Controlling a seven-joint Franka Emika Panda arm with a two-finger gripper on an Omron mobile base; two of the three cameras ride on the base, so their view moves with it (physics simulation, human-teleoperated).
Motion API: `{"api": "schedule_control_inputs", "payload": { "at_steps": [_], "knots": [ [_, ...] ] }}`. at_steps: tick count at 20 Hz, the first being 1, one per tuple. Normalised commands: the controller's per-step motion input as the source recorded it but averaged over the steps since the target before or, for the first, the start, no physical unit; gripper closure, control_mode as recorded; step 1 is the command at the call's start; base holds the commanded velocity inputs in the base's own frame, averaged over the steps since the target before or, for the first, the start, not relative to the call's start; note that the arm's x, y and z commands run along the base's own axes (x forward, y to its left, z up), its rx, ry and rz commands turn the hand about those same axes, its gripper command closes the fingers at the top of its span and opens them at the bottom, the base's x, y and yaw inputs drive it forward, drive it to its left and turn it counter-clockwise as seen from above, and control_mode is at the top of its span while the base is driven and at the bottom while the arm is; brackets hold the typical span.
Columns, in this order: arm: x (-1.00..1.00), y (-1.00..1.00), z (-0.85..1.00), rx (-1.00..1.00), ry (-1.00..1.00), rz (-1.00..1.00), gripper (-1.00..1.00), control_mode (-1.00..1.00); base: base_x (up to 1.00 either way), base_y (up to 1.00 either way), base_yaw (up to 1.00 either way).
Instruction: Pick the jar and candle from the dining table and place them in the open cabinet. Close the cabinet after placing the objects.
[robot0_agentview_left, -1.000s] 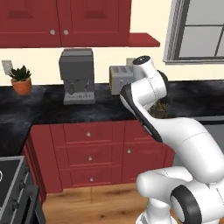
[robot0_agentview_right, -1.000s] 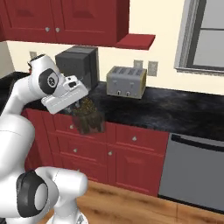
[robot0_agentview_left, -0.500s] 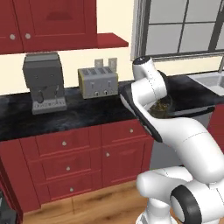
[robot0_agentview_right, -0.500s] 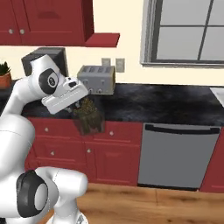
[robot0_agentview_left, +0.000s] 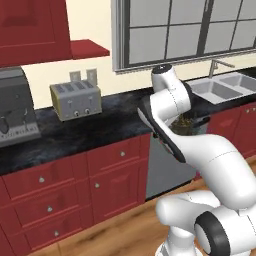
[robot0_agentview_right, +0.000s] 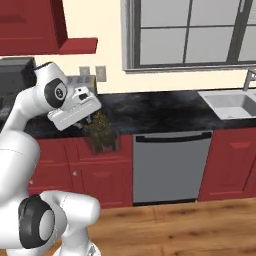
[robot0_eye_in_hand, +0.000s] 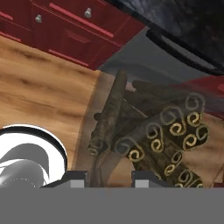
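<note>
Glass jar (robot0_eye_in_hand: 148, 135) between end effector (robot0_eye_in_hand: 107, 178) fingers.

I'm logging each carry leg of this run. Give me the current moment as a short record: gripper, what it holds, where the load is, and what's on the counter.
gripper: shut on the jar
jar: clear glass, packed with dark sticks, carried in the air in front of the red drawers
toaster: on the black counter
sink: set in the counter under the window
dishwasher: below the counter, closed
</note>
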Motion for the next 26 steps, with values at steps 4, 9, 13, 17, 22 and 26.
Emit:
{"api": "schedule_control_inputs", "payload": {
  "at_steps": [4, 9, 13, 17, 22, 26],
  "knots": [
    [0.00, 0.00, 0.00, 0.00, 0.00, 0.00, 1.00, 1.00, 0.16, -0.38, -0.34],
    [0.00, 0.00, 0.00, 0.00, 0.00, 0.00, 1.00, 1.00, 0.17, -0.42, -0.34],
    [0.00, 0.00, 0.00, 0.00, 0.00, 0.00, 1.00, 1.00, 0.19, -0.42, -0.34],
    [0.00, 0.00, 0.00, 0.00, 0.00, 0.00, 1.00, 1.00, 0.18, -0.42, -0.33],
    [0.00, 0.00, 0.00, 0.00, 0.00, 0.00, 1.00, 1.00, 0.29, -0.47, -0.33],
    [0.00, 0.00, 0.00, 0.00, 0.00, 0.00, 1.00, 1.00, 0.44, -0.49, -0.33]
  ]
}}
